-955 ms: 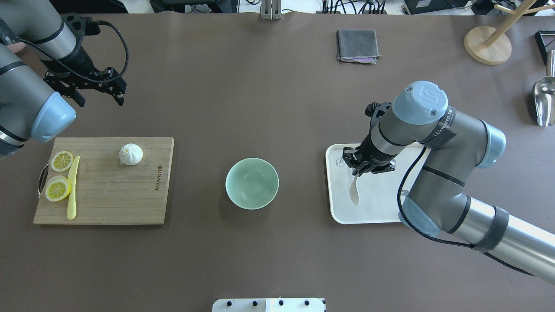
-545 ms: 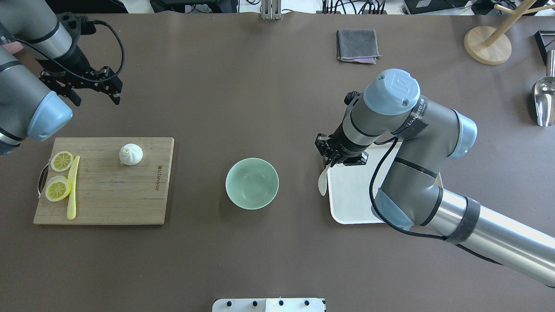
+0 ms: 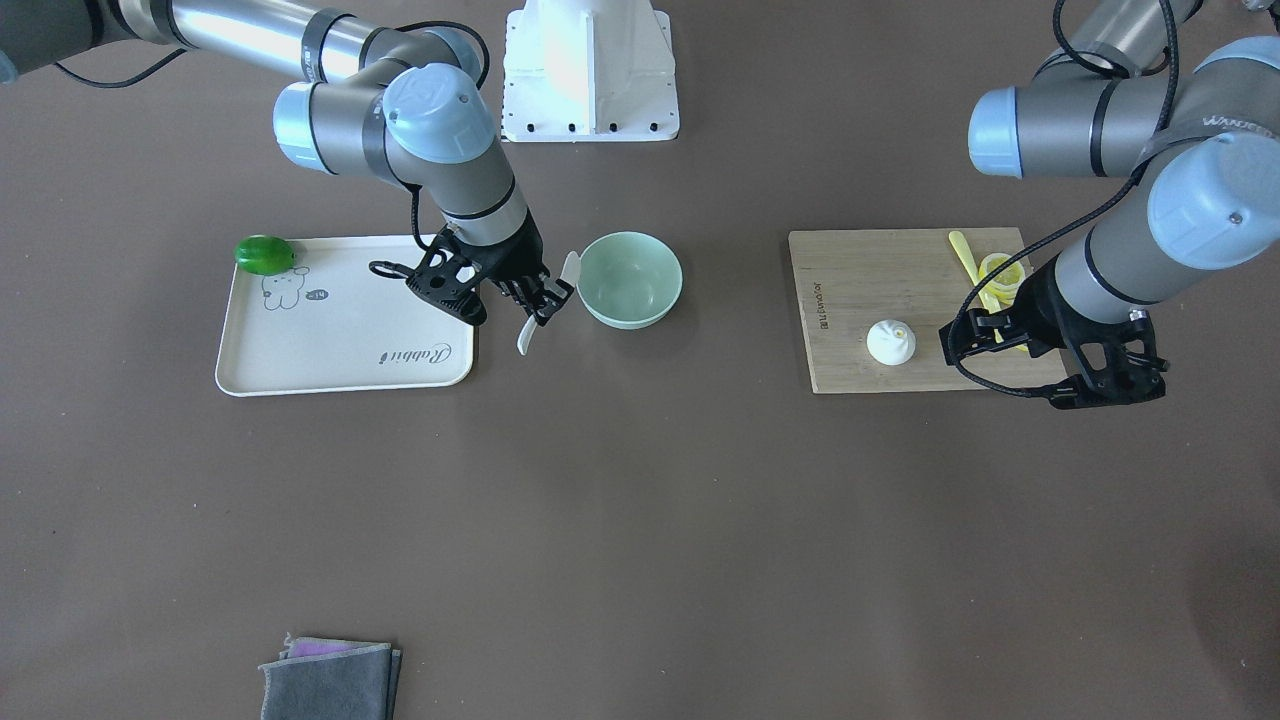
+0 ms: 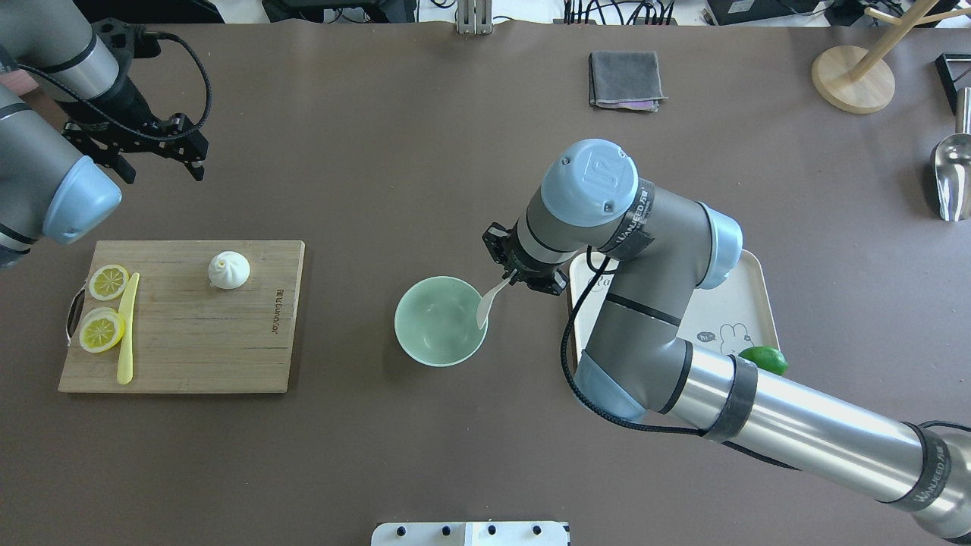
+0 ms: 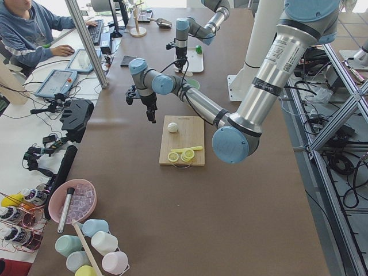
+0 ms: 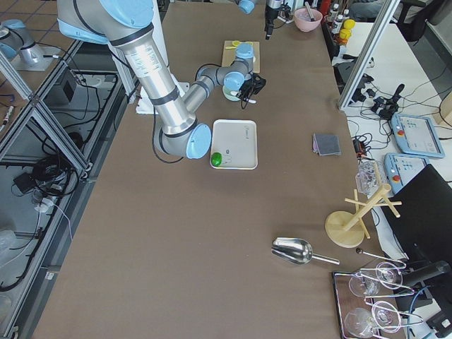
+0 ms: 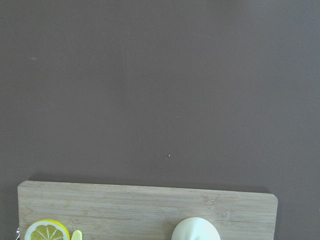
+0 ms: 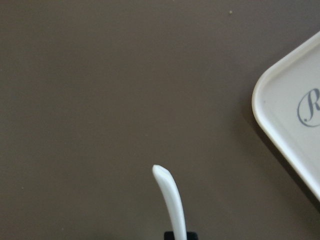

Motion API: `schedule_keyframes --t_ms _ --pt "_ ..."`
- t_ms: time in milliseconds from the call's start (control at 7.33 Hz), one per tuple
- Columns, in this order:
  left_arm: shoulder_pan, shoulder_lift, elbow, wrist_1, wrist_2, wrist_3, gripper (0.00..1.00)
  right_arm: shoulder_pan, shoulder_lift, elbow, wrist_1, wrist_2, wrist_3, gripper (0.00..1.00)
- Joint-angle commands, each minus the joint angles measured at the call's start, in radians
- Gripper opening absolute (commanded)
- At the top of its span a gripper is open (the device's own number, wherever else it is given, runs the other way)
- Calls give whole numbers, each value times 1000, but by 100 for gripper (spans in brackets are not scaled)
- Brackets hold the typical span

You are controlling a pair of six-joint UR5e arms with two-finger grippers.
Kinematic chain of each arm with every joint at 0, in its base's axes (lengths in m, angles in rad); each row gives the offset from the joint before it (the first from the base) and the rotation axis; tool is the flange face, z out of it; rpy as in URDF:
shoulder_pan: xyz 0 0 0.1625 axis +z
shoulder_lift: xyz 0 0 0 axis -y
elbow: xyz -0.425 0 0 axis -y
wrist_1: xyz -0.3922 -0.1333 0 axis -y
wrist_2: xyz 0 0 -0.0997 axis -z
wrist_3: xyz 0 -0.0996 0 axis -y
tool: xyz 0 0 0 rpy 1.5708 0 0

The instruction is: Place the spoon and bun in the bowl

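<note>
My right gripper is shut on the white spoon and holds it in the air. The scoop hangs over the right rim of the mint-green bowl. In the front view the gripper sits just beside the bowl, spoon tilted toward it. The right wrist view shows only the spoon's handle end. The white bun sits on the wooden cutting board. My left gripper is open and empty, hovering beyond the board's far edge. The bun's top shows in the left wrist view.
Two lemon slices and a pale-yellow knife lie at the board's left end. A white tray with a green lime lies under my right arm. A grey cloth, wooden stand and metal scoop are at the back.
My right gripper has carried the spoon leftward off the tray to the bowl's right rim, uncovering the lime. My left gripper has hardly moved.
</note>
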Motion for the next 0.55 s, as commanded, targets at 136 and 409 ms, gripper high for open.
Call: schedule_keyframes --t_ms 136,409 --pt "0 0 3 1 41 -7 98 -47 86 3 -78 -82 105 0" --pt "4 0 2 1 42 -10 98 -117 94 -1 -89 -180 128 35"
